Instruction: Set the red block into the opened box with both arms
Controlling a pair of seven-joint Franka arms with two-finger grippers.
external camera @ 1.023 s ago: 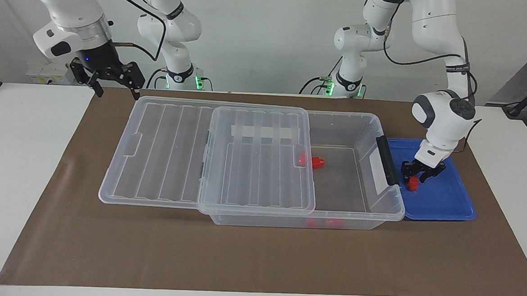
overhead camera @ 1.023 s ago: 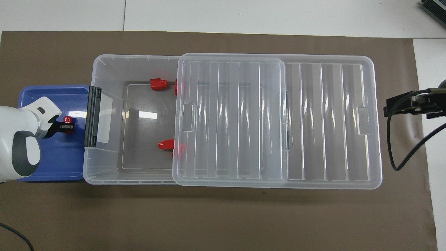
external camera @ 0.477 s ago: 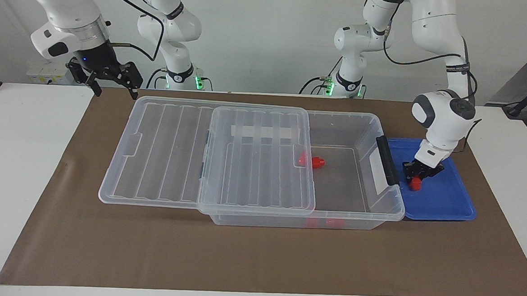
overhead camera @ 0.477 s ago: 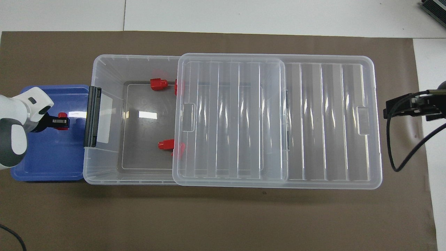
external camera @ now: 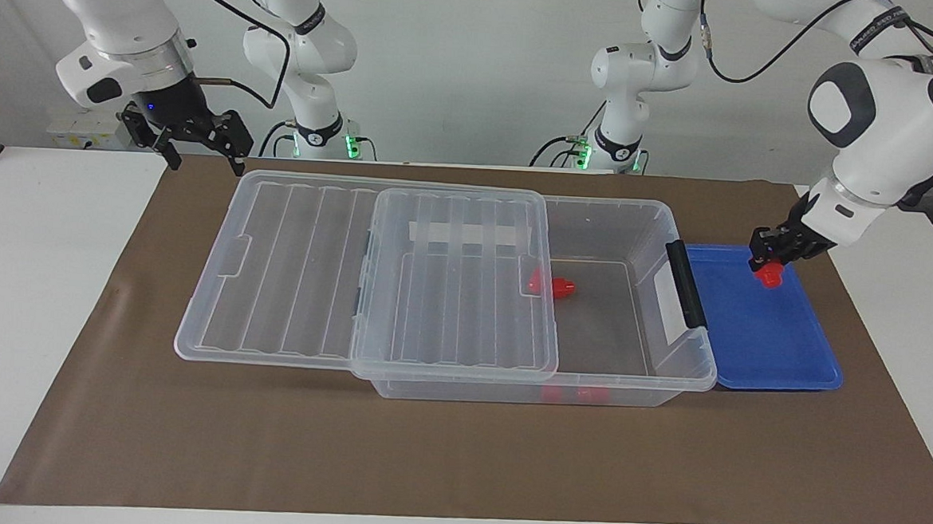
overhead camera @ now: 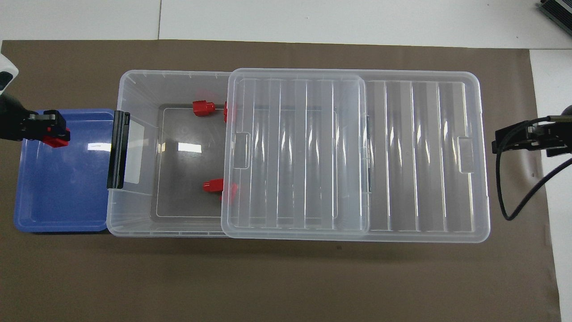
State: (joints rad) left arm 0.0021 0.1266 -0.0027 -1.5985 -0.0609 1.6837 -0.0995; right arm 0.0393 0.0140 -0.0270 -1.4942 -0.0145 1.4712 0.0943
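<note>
- Left gripper (external camera: 771, 262) is clamped on our red block (external camera: 770, 273) and has lifted it off the blue tray (external camera: 773, 354).
- Next we carry it over the box (external camera: 624, 302).
- Right gripper (external camera: 201, 140) waits, fingers wide.

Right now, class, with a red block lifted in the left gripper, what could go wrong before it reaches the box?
1. The left gripper holds the red block only by its top, above the blue tray; it might slip out.
2. The lid covers much of the box, so a drop aimed too far along could land on it.
3. A low carry might clip the black latch.
</note>
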